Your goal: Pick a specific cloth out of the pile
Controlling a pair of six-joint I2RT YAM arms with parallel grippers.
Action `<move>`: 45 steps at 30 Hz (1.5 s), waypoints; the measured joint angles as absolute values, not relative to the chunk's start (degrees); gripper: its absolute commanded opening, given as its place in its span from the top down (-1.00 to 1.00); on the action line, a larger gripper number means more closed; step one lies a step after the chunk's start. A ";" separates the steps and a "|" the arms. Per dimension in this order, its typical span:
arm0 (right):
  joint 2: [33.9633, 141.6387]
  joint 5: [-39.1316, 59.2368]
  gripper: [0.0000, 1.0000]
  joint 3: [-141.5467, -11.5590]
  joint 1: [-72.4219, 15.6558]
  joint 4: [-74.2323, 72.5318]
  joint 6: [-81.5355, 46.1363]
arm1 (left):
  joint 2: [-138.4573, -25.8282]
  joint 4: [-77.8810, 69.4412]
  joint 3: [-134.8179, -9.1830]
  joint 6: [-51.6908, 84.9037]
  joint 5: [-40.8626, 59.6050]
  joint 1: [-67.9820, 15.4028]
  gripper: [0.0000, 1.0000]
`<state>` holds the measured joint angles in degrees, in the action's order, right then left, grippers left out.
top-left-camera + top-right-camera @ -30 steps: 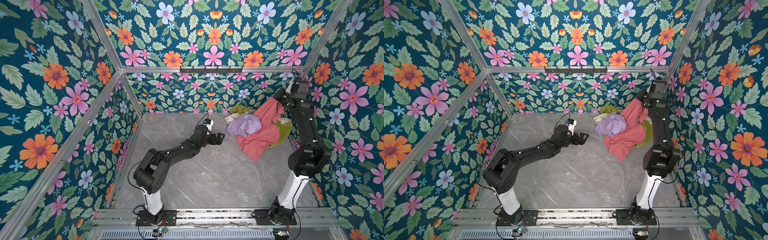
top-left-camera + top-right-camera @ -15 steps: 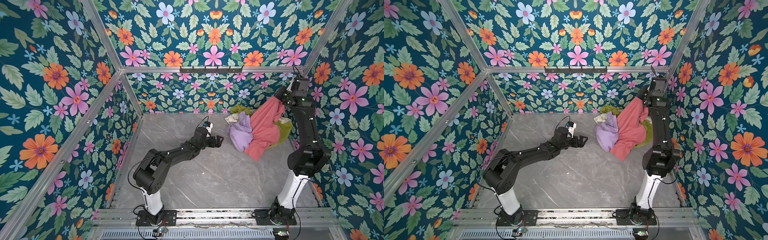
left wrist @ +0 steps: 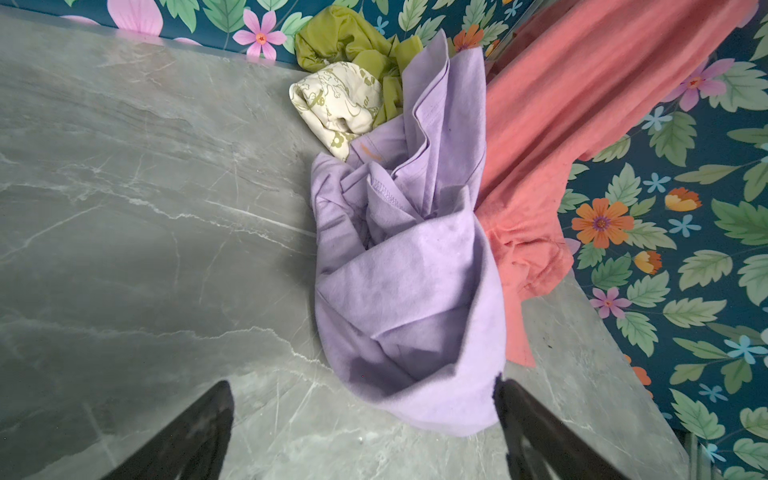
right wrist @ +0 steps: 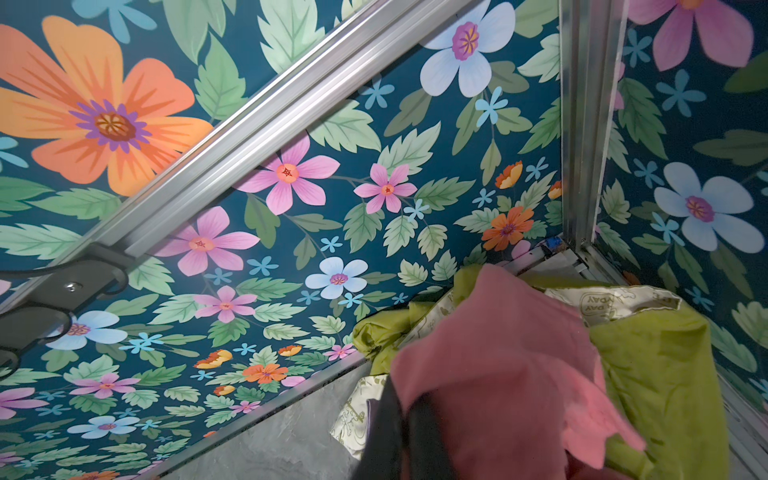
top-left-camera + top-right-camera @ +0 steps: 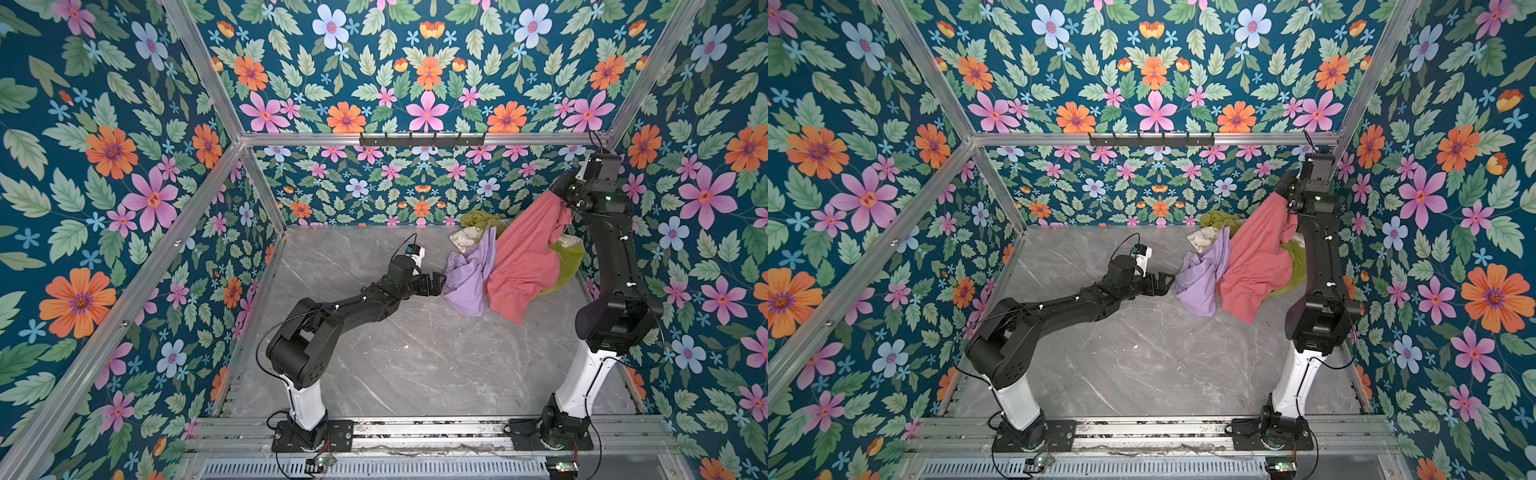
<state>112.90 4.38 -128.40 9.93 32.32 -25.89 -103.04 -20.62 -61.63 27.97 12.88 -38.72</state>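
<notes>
- At the back right corner of the table, the cloth hangs stretched from a raised corner, and its lower hem lies on the marble.
- In both top views I see the right gripper high up near the corner post, pressed together on that top corner of the cloth.
- My right wrist view shows the dark fingers closed, with pink fabric bunched against them.
- The cloth drapes over an olive garment that lies against the right wall.
- The cloth also touches the lilac cloth along its other side.
- The rest of the pile sits behind the lilac cloth: a cream patterned piece and more olive fabric against the back wall.
- The left wrist view shows the same order: cream, lilac, then pink.
- The left gripper is low over the table with its jaws spread wide, holding nothing.
- It faces the near edge of the lilac cloth.
- One fingertip is right at that edge, but I cannot tell whether it touches.
- A hook rail runs along the top of the floral back wall.
</notes>
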 measured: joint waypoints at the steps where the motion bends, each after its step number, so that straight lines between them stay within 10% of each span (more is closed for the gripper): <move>1: 112.64 4.38 1.00 -128.38 9.93 32.38 -25.89 | -103.07 -20.67 -61.58 28.10 12.88 -38.72 -0.99; 45: 92.23 7.35 1.00 -119.94 8.27 27.79 -25.93 | -101.71 -21.17 -60.34 26.85 11.79 -40.32 -1.00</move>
